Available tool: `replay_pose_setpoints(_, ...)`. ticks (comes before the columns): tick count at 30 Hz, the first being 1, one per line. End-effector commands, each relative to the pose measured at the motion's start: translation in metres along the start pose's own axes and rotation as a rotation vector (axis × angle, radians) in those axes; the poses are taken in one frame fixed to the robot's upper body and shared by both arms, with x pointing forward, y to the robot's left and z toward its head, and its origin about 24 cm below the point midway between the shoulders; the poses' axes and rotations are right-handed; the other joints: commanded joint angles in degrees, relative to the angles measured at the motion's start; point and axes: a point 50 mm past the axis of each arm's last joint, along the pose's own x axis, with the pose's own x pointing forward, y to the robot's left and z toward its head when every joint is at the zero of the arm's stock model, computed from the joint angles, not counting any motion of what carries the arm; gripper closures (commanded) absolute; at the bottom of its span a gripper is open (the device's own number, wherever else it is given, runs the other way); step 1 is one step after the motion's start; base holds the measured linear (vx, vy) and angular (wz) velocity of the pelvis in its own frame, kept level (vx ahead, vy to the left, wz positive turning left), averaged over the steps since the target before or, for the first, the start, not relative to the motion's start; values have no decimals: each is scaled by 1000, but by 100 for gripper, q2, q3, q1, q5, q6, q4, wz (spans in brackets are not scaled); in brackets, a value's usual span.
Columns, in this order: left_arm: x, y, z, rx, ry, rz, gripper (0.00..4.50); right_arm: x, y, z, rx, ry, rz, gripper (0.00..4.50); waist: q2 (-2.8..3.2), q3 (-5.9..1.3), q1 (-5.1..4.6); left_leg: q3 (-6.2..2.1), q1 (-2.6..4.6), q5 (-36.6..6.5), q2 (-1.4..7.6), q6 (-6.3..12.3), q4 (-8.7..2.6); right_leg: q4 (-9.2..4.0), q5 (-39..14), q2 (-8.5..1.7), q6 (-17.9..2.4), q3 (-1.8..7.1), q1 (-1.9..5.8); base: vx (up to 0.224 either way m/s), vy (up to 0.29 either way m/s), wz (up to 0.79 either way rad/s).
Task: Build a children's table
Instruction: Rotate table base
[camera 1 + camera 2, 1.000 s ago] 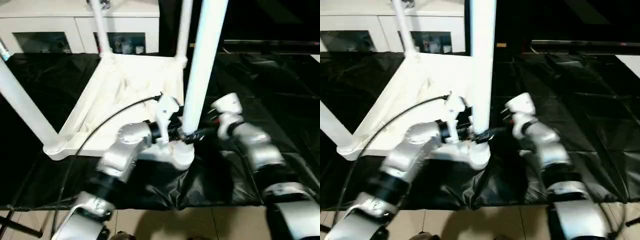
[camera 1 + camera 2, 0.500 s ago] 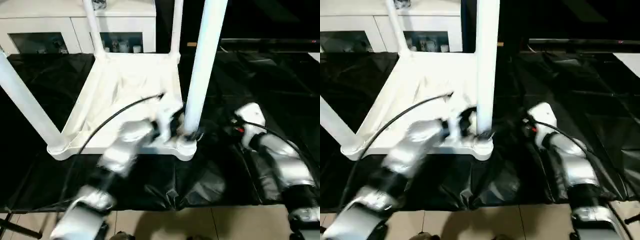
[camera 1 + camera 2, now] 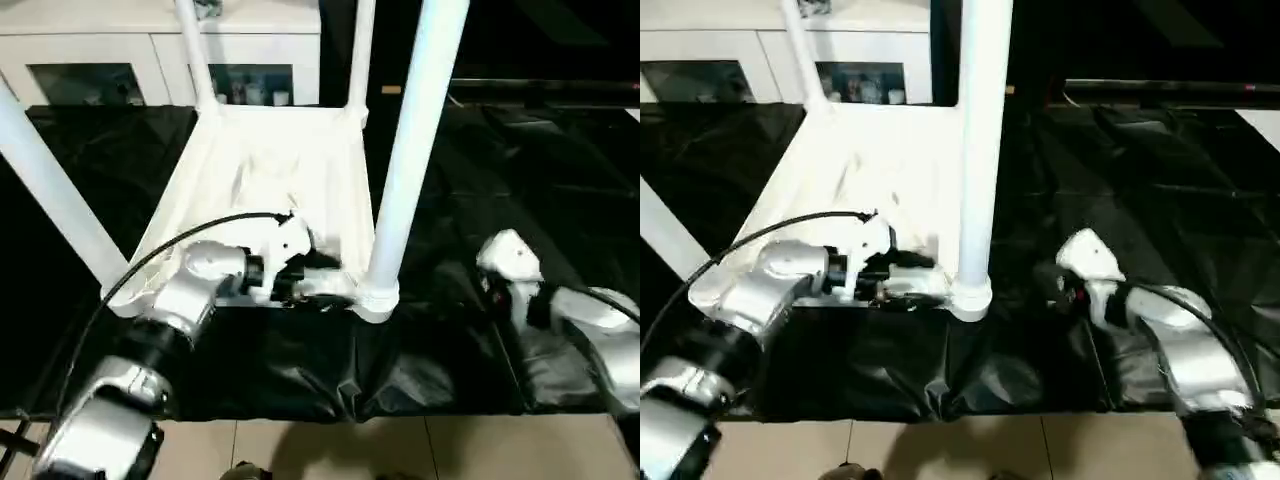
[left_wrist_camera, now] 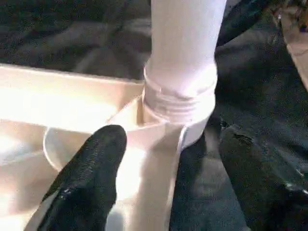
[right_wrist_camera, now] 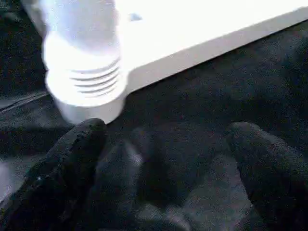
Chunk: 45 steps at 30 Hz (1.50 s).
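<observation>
Dim room, glaring white plastic, soft blurry wrist views

All-white table, legs too. Black, glossy sheet beneath. Silver forearms, black fingers.

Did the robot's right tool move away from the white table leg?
Yes. The right tool pulled back from the near leg, away toward the right over the black sheet.
</observation>
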Motion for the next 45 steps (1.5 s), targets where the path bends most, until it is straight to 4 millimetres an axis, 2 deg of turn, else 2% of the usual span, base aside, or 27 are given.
replay_pose_setpoints(1, 1, 2, -1, 24, 38, -20, 117, -4, 4, 9, -13, -9, 51, 0, -35, -395, 35, -91, 112, -1514, 161, 250, -407, -436, -1245, -188, -1159, 97, 287, 0, 0, 0)
replay_pose_setpoints(2, 1, 2, -1, 23, 38, -21, 124, -4, 5, 10, -12, -8, 54, 0, -38, -396, 43, -90, 108, -1499, 158, 255, -406, -442, -1240, -192, -1168, 96, 290, 0, 0, 0)
replay_pose_setpoints(3, 1, 3, -2, 20, 38, -21, 127, -6, 6, 10, -9, -5, 63, 0, 9, -393, 43, -96, 115, -1531, 166, 227, -407, -434, -1248, -204, -1203, 97, 278, 0, 0, 0)
replay_pose_setpoints(5, 1, 3, -3, 19, 40, -26, 159, -7, 7, 10, -5, 0, 74, 0, -16, -394, 60, -85, 138, -1612, 167, 204, -401, -458, -1350, -207, -1224, 102, 269, 0, 0, 0)
replay_pose_setpoints(7, 2, 4, -6, 17, 56, -42, 165, -10, 11, 10, 2, 7, 91, 0, -7, -390, 91, -92, 138, -1662, 172, 178, -410, -459, -1376, -207, -1216, 102, 271, 0, 0, 0)
replay_pose_setpoints(8, 2, 4, -7, 23, 68, -44, 170, -11, 12, 10, 3, 11, 93, 0, 23, -395, 102, -99, 142, -1670, 176, 154, -414, -452, -1364, -212, -1228, 99, 267, 0, 0, 0)
replay_pose_setpoints(9, 2, 4, -8, 26, 79, -43, 170, -12, 12, 10, 4, 14, 94, 0, 5, -387, 95, -94, 137, -1695, 173, 150, -418, -465, -1383, -203, -1218, 98, 266, 0, 0, 0)
replay_pose_setpoints(10, 2, 5, -8, 28, 85, -43, 196, -12, 13, 11, 6, 16, 95, 0, -5, -390, 105, -94, 139, -1690, 167, 144, -411, -463, -1387, -206, -1205, 97, 271, 0, 0, 0)
replay_pose_setpoints(14, 2, 6, -11, 21, 97, -40, 211, -13, 15, 11, 12, 23, 99, 0, 3, -389, 109, -104, 131, -1679, 164, 120, -414, -466, -1490, -220, -1163, 100, 277, 0, 0, 0)
replay_pose_setpoints(17, 1, 7, -13, 14, 105, -39, 249, -13, 15, 11, 13, 25, 100, 0, 2, -388, 104, -106, 131, -1683, 168, 121, -418, -468, -1474, -222, -1183, 97, 272, 0, 0, 0)
replay_pose_setpoints(20, 1, 9, -16, 15, 123, -23, 256, -13, 15, 11, 14, 30, 100, 0, 4, -387, 101, -104, 136, -1706, 163, 120, -414, -476, -1508, -222, -1179, 97, 270, 0, 0, 0)
replay_pose_setpoints(37, -4, 13, -20, 44, 194, -39, 418, -13, 17, 10, 20, 36, 93, 0, 10, -384, 106, -114, 135, -1737, 166, 99, -421, -481, -1578, -234, -1178, 96, 279, 0, 0, 0)
replay_pose_setpoints(45, -6, 12, -20, -5, 164, -61, 445, -7, 18, 12, 20, 13, 105, 0, -2, -405, 98, -107, 111, -1500, 166, 185, -400, -432, -1185, -235, -1309, 93, 298, 0, 0, 0)
